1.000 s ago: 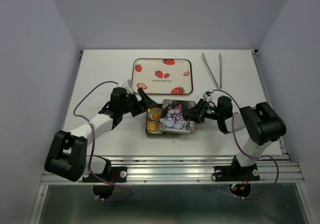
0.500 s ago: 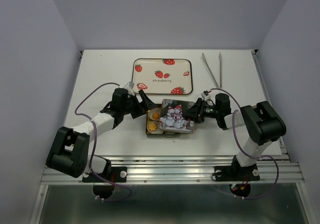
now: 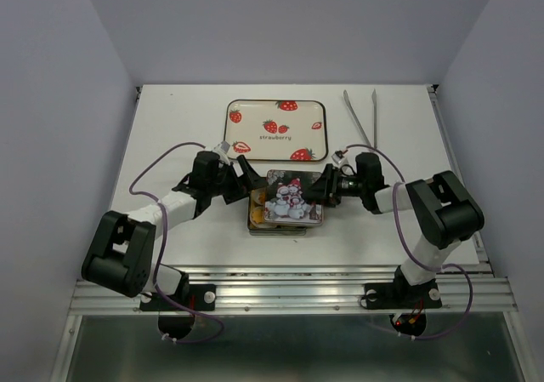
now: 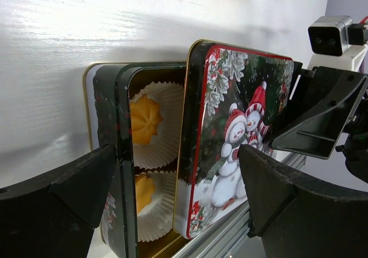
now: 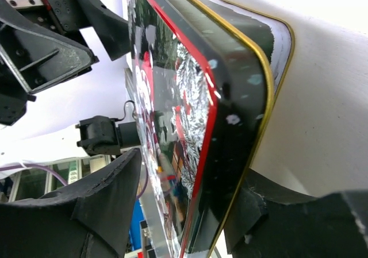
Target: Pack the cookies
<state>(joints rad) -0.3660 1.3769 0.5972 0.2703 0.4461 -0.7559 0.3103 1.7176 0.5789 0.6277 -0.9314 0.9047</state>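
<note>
Tray point(image 3: 263, 110) and tongs point(image 3: 361, 118) behind tin point(image 3: 254, 219), lid point(image 3: 293, 199) over its right part, cookies point(image 4: 144, 119) showing left, left claw point(image 3: 244, 180) wide open, empty, at tin's left side, right claw point(image 3: 321, 188) part-open astride lid's right edge, worktop point(image 3: 170, 127) front edge near.

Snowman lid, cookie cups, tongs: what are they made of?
Snowman lid: likely printed tinplate, glossy, gold rolled rim with glints. Cookie cups: white pleated paper, matte. Tongs: thin, silvery, probably metal; too small to confirm.

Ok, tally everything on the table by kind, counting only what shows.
Cookies: 2
Paper cups: 2
Tin: 1
Lid: 1
Tray: 1
Tongs: 1
Total: 8
</note>
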